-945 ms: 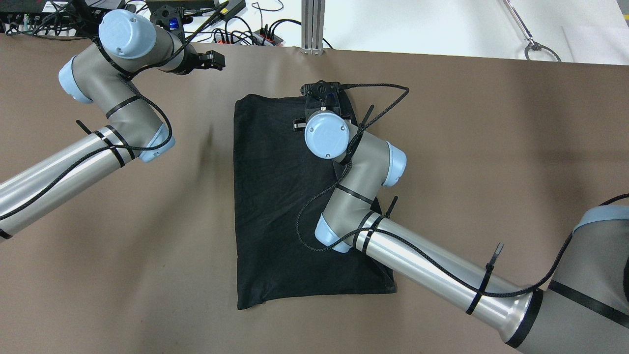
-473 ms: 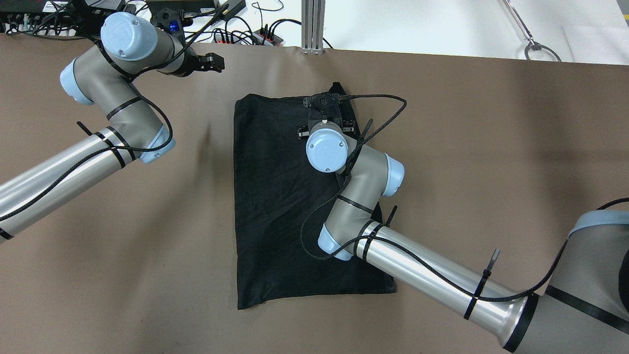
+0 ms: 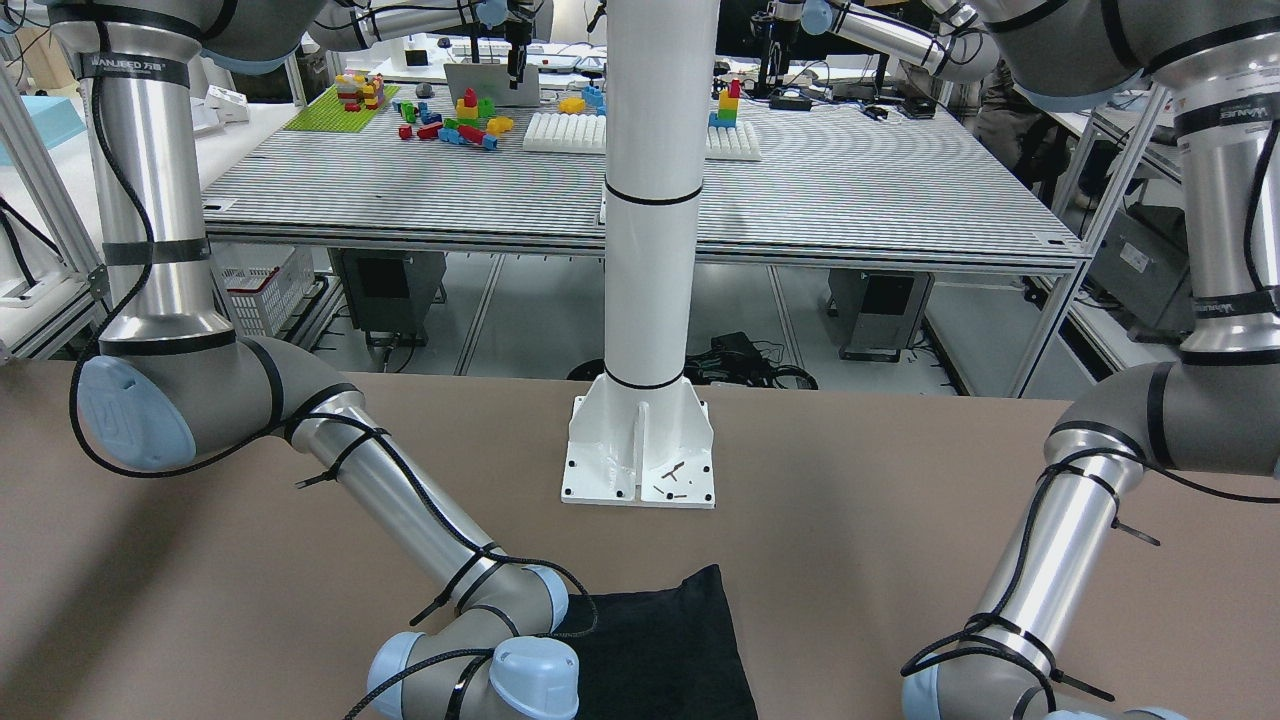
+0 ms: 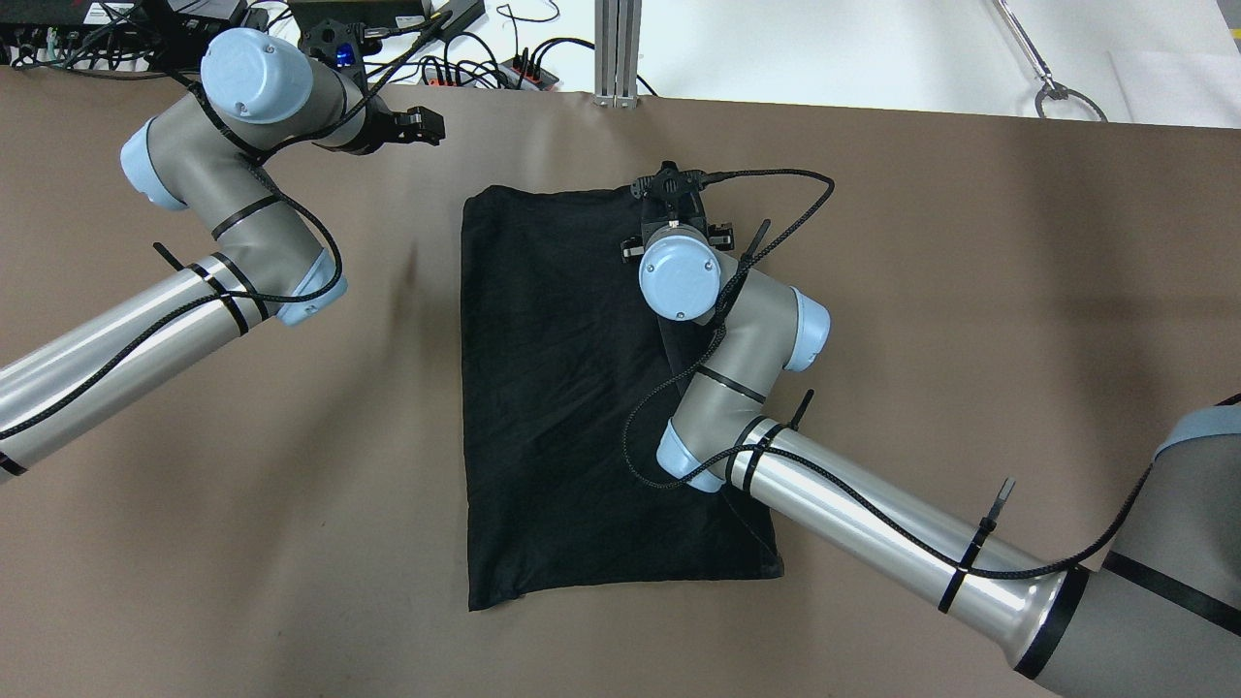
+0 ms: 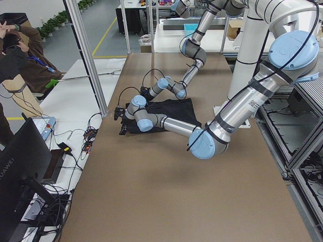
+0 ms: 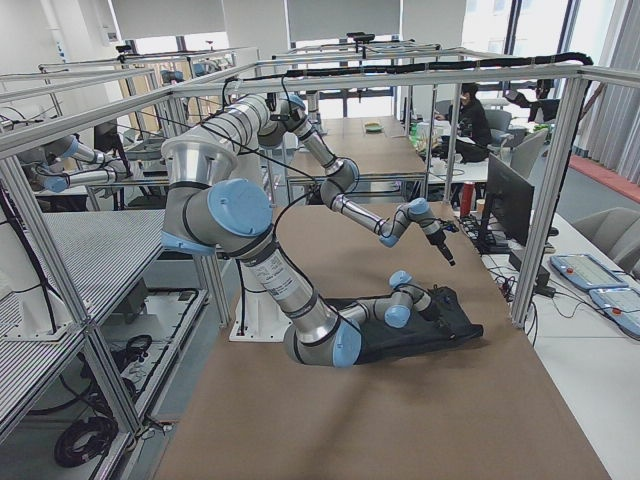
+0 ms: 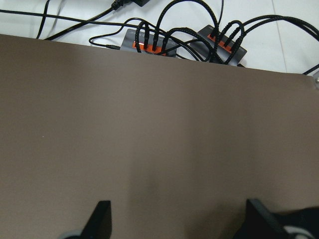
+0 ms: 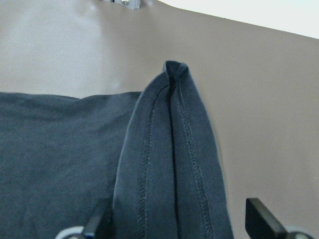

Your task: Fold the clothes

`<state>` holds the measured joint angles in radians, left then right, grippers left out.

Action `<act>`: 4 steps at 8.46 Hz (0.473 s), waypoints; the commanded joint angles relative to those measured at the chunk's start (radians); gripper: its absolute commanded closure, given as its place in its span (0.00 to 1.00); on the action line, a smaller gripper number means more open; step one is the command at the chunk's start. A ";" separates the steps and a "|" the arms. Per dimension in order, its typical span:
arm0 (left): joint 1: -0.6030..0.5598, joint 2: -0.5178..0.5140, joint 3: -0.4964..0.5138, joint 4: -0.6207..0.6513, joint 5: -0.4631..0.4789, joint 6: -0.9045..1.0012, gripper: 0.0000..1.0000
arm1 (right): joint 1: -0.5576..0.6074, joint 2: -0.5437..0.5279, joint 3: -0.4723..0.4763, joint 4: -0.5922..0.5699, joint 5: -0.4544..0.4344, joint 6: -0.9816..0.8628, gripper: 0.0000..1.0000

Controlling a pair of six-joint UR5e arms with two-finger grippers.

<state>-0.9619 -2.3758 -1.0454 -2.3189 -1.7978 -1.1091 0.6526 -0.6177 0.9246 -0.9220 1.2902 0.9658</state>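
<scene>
The black cloth lies flat in the middle of the brown table, also seen in the front view. My right gripper hangs over its far right corner. In the right wrist view a hemmed ridge of the cloth rises between the fingers, which stand wide apart on either side of it, with bare table showing beside the right one. My left gripper is open and empty over bare table near the far left edge, well away from the cloth.
Power strips and cables lie just beyond the table's far edge, beside an aluminium post. A metal hook tool lies at the far right. The white pillar's base plate stands on the robot's side of the cloth.
My right gripper has shifted to the right along the cloth's far edge, to its far right corner. The left arm has barely moved.
</scene>
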 commanded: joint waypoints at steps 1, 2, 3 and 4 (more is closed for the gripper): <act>0.017 0.003 -0.005 -0.014 0.018 -0.032 0.05 | 0.028 -0.036 0.003 0.002 0.027 -0.007 0.06; 0.034 0.001 -0.007 -0.016 0.037 -0.040 0.05 | 0.036 -0.054 0.008 0.002 0.031 -0.009 0.06; 0.035 -0.003 -0.007 -0.016 0.041 -0.057 0.05 | 0.045 -0.060 0.011 0.002 0.040 -0.013 0.06; 0.037 -0.006 -0.008 -0.016 0.043 -0.060 0.05 | 0.056 -0.062 0.013 0.002 0.058 -0.033 0.06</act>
<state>-0.9325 -2.3765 -1.0517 -2.3336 -1.7650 -1.1530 0.6902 -0.6677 0.9328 -0.9205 1.3242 0.9548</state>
